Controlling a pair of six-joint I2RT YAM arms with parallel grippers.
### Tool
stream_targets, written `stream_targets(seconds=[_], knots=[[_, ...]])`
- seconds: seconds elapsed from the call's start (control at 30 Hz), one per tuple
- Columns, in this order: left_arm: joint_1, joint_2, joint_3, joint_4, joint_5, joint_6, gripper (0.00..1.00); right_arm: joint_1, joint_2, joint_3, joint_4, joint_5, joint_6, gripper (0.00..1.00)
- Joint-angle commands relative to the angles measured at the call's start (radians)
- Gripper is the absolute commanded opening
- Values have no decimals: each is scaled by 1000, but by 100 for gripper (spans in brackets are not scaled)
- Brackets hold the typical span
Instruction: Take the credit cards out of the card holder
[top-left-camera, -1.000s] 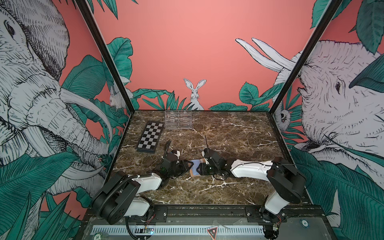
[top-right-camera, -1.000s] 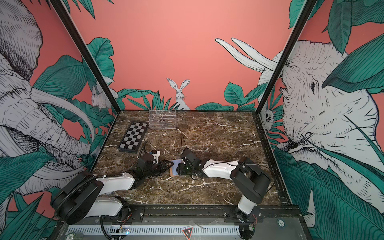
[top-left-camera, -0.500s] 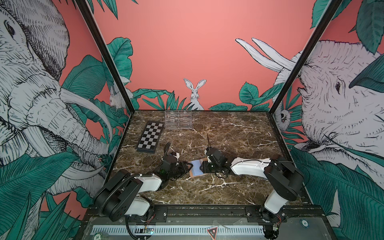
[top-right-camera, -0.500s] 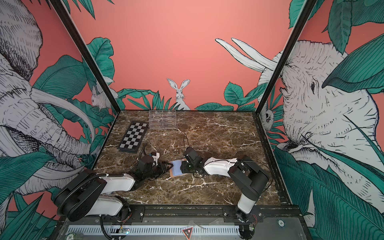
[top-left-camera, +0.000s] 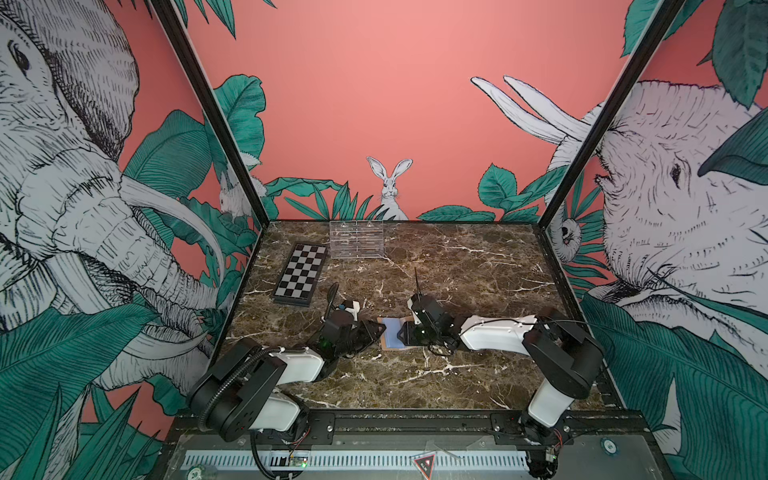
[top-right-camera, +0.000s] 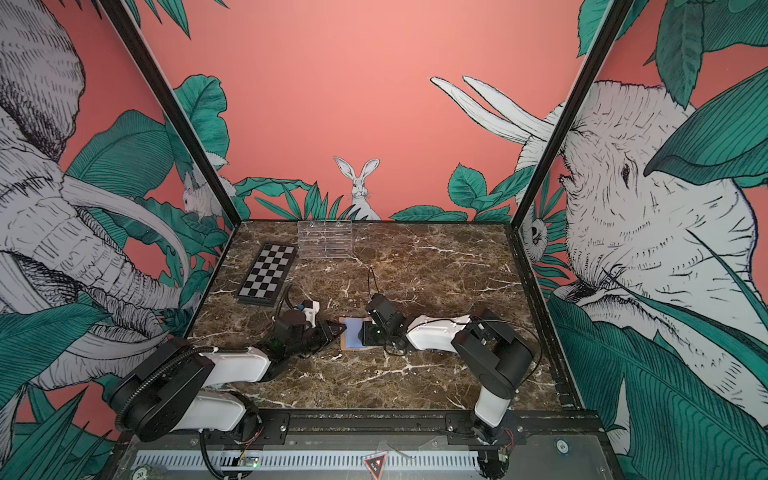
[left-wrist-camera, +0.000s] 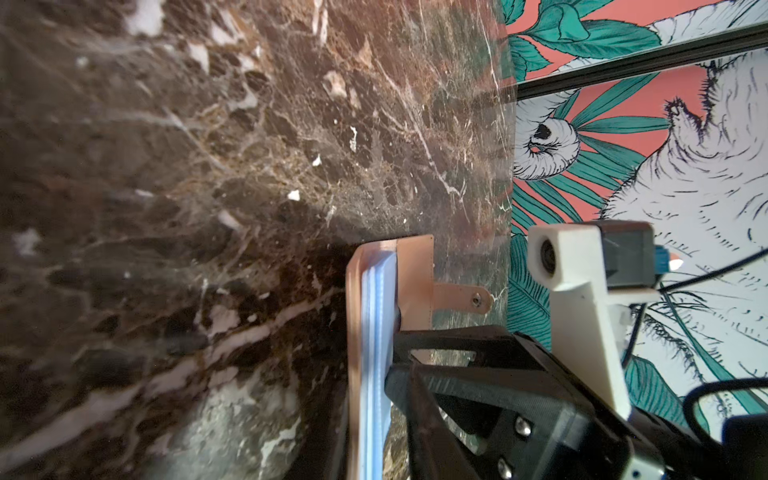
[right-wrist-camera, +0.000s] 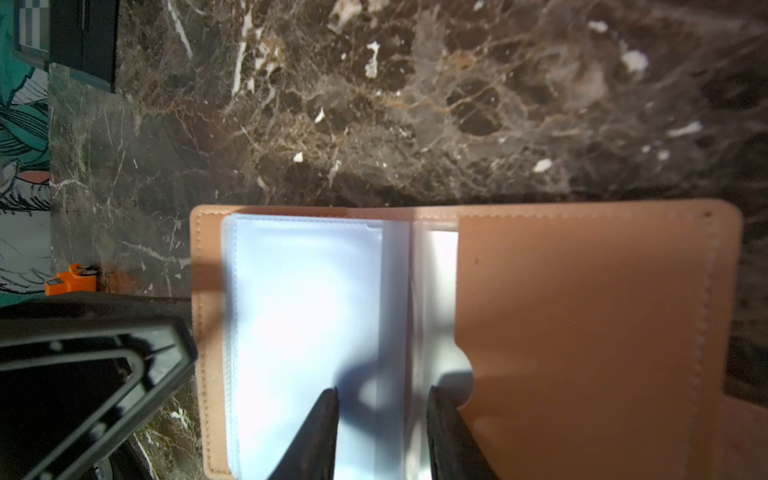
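In a top view: card holder (top-left-camera: 392, 338) lies open on the marble table (top-left-camera: 469, 270), front middle, pale blue inner face up, tan rim showing at the edges. Left gripper (top-left-camera: 379, 328) sits low at its left edge, touching or nearly so. Right gripper (top-left-camera: 402, 333) is over its right part and hides that half. Jaw gaps unreadable from here. Chessboard (top-left-camera: 301, 276) lies flat at back left. Clear rack (top-left-camera: 356, 240) stands at the back wall, just beside the board's far corner.
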Motion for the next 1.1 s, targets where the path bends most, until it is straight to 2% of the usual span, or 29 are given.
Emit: stream_targets(seconds=[0.0,0.3,0.4,0.47,0.63,0.73,0.9,1.07], knots=[[-3,4,-15,25,-4,10,18,-2,20,-19,-3,-9,5,36],[-3,-3,-14,22,-6,18,0,-1,15,-21,-4,-11,4,36],[-3,-7,-14,24,-5,19,0,-1,-11,-25,-6,-8,-6,37],[-3,-13,-12,16,-6,23,0,-1,-48,-27,-21,8,-20,43],[-3,-24,-9,12,2,31,0,0,-108,6,-95,35,-53,75],[-3,-34,-9,5,-3,34,0,7,-108,41,-149,52,-68,89],[-3,-55,-12,-6,-9,38,0,34,-72,123,-260,92,-105,97],[-3,-65,-13,-20,-6,41,0,58,-34,170,-278,94,-117,98]])
